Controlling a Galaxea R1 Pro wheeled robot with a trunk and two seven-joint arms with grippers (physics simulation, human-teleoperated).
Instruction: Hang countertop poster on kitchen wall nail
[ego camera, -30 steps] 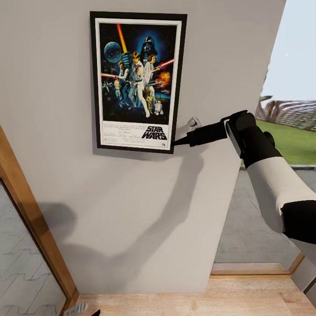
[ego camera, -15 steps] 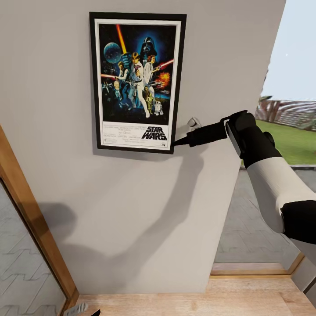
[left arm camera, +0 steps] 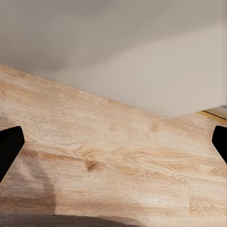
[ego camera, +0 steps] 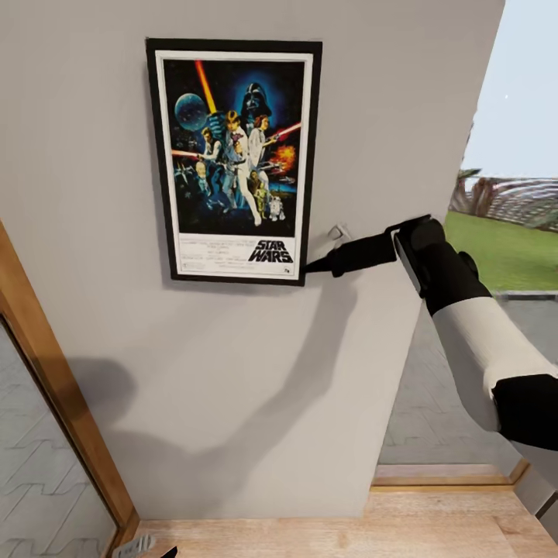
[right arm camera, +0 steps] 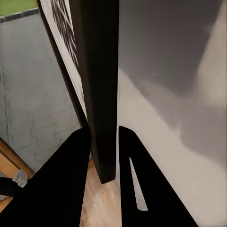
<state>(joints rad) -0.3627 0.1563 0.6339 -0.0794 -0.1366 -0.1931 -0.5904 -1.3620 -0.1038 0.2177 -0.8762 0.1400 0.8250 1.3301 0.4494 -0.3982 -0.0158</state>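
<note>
The poster (ego camera: pixel 233 161) is held upright just off the light grey wall (ego camera: pixel 387 101), and my right gripper (ego camera: pixel 310 268) is pinched onto its lower right corner, fingers (right arm camera: pixel 71 184) closed on either side of the black frame edge. My left gripper (left arm camera: pixel 113 146) is spread wide over the wooden floor (left arm camera: pixel 118 161), holding nothing.

wall (ego camera: pixel 372 116) nail beside poster (ego camera: pixel 232 159), passable
</note>
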